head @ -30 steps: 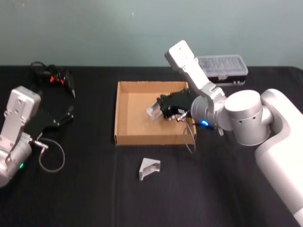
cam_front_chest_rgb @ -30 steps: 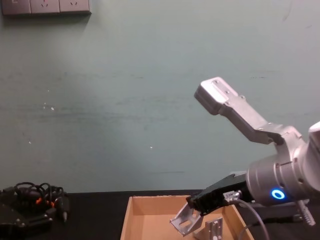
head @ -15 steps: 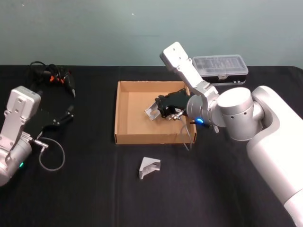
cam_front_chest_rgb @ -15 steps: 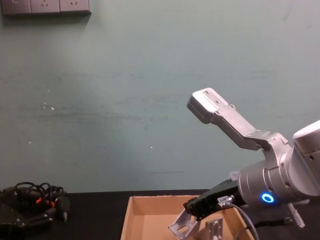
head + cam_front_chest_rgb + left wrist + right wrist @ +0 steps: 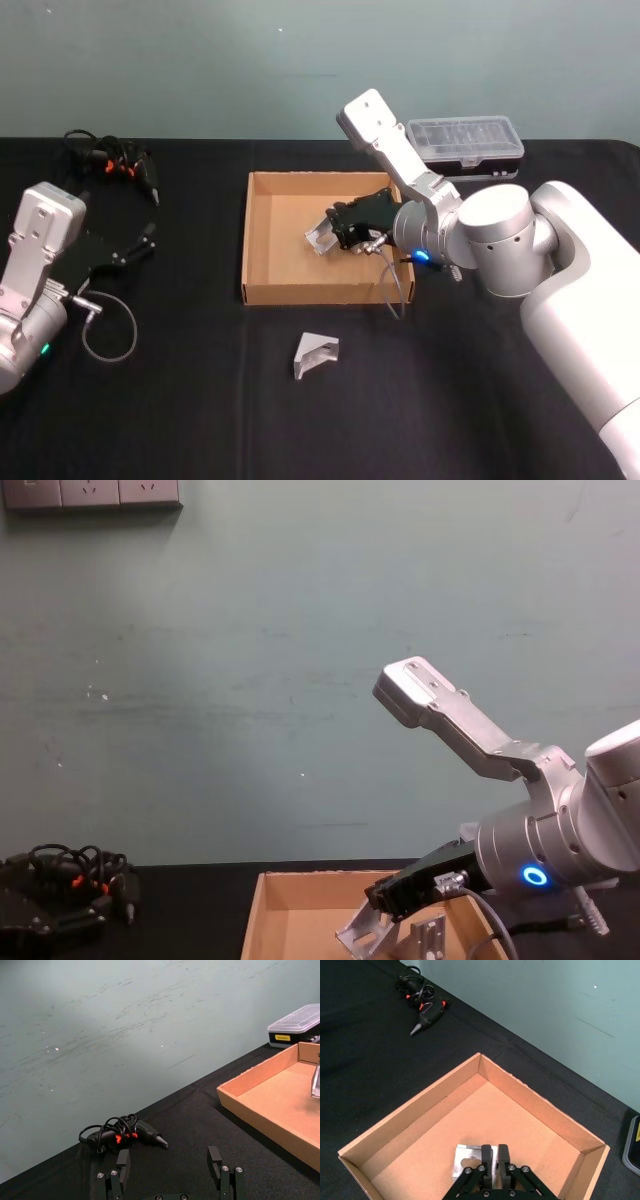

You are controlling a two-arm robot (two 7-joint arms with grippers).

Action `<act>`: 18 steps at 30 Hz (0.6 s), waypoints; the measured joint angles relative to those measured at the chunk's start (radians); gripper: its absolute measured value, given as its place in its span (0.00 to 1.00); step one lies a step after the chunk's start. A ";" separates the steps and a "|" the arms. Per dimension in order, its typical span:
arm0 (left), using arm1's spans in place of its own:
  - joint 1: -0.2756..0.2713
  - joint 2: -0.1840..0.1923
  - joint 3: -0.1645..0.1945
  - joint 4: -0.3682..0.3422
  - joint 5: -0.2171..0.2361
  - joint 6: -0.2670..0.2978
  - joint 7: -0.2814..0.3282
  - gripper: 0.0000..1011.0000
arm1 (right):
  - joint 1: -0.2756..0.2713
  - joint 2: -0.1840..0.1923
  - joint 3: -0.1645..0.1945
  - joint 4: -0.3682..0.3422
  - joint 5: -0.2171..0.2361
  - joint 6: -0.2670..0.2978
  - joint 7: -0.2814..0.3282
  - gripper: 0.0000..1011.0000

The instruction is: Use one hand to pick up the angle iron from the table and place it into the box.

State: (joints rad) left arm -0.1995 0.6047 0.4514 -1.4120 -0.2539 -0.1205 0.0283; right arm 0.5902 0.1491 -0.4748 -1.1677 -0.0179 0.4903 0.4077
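Note:
My right gripper (image 5: 338,232) reaches in over the tan cardboard box (image 5: 245,240) and is shut on a silver angle iron (image 5: 322,236). In the right wrist view the fingers (image 5: 492,1156) pinch the angle iron (image 5: 466,1162) low over the box floor (image 5: 485,1110); I cannot tell whether it touches. From the chest, the held angle iron (image 5: 360,935) hangs tilted inside the box (image 5: 255,920). A second angle iron (image 5: 316,356) lies on the black table (image 5: 200,400) in front of the box. My left gripper (image 5: 169,1160) is parked open at the left (image 5: 140,243).
A black glue gun with coiled cable (image 5: 115,165) lies at the back left. A clear-lidded plastic case (image 5: 465,140) stands behind the box on the right. Another metal bracket (image 5: 430,942) shows by the box's right side in the chest view. A loose cable loop (image 5: 110,335) hangs by the left arm.
My right gripper has shifted slightly left and down over the box with the angle iron held. The left arm has not moved.

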 joint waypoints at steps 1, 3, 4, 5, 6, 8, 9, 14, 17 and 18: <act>0.000 0.000 0.000 0.000 0.000 0.000 0.000 1.00 | 0.000 0.000 0.000 0.000 0.000 0.000 0.000 0.12; 0.000 0.000 0.000 0.000 0.000 0.000 0.000 1.00 | -0.001 0.000 0.000 0.000 0.000 0.000 0.000 0.16; 0.000 0.000 0.000 0.000 0.000 0.000 0.000 1.00 | -0.001 0.000 0.000 -0.001 0.000 0.000 0.000 0.17; 0.000 0.000 0.000 0.000 0.000 0.000 0.000 1.00 | -0.001 0.000 0.000 -0.001 0.000 0.000 0.000 0.22; 0.000 0.000 0.000 0.000 0.000 0.000 0.000 1.00 | -0.001 0.001 0.001 -0.001 0.000 0.000 0.000 0.25; 0.000 0.000 0.000 0.000 0.000 0.000 0.000 1.00 | -0.001 0.001 0.001 -0.001 0.001 0.000 0.000 0.31; 0.000 0.000 0.000 0.000 0.000 0.000 0.000 1.00 | -0.001 0.001 0.001 -0.002 0.001 0.000 0.000 0.35; 0.000 0.000 0.000 0.000 0.000 0.000 0.000 1.00 | -0.002 0.001 0.001 -0.002 0.001 0.000 0.000 0.48; 0.000 0.000 0.000 0.000 0.000 0.000 0.000 1.00 | -0.002 0.001 0.001 -0.002 0.001 0.000 0.000 0.58; 0.000 0.000 0.000 0.000 0.000 0.000 0.000 1.00 | -0.002 0.001 0.001 -0.002 0.001 0.000 0.000 0.62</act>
State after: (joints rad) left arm -0.1996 0.6047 0.4514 -1.4120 -0.2539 -0.1205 0.0283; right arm 0.5881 0.1502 -0.4738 -1.1702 -0.0166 0.4903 0.4077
